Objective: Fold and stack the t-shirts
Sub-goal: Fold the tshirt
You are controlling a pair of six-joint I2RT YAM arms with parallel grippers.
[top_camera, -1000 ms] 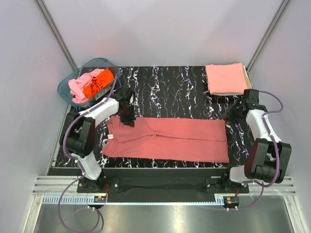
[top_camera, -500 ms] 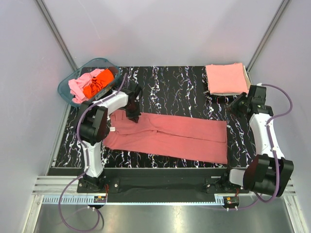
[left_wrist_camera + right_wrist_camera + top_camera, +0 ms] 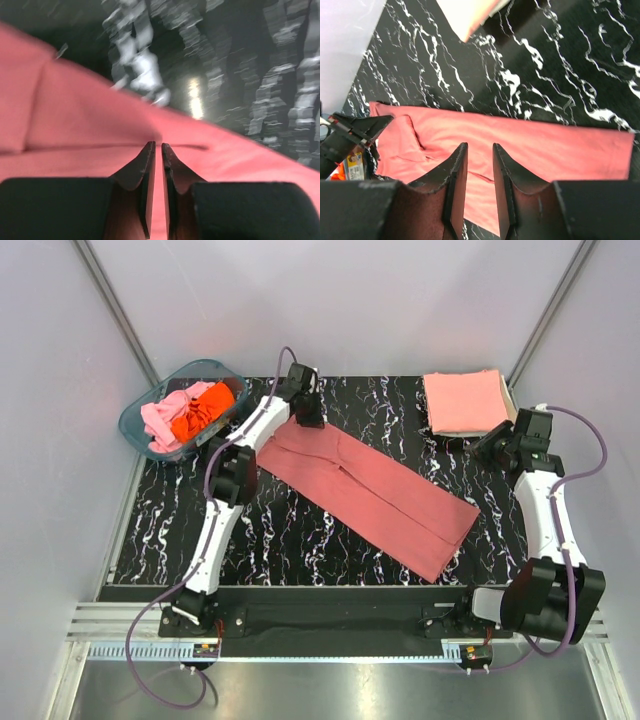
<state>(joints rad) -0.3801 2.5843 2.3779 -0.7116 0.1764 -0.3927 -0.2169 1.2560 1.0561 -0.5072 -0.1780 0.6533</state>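
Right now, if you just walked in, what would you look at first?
A long brick-red t-shirt lies slantwise across the black marbled table, with the left gripper pinching its far left end. A folded salmon-pink shirt sits at the far right corner. A teal tub at the far left holds a pink shirt and an orange shirt.

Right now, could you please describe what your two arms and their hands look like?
The left arm and right arm both have glossy white links joined by chunky black joints. A thin purple cable loops along each from its base. The left hand and right hand each carry two dark, wedge-shaped fingers that taper to narrow tips and sit on black blocks.
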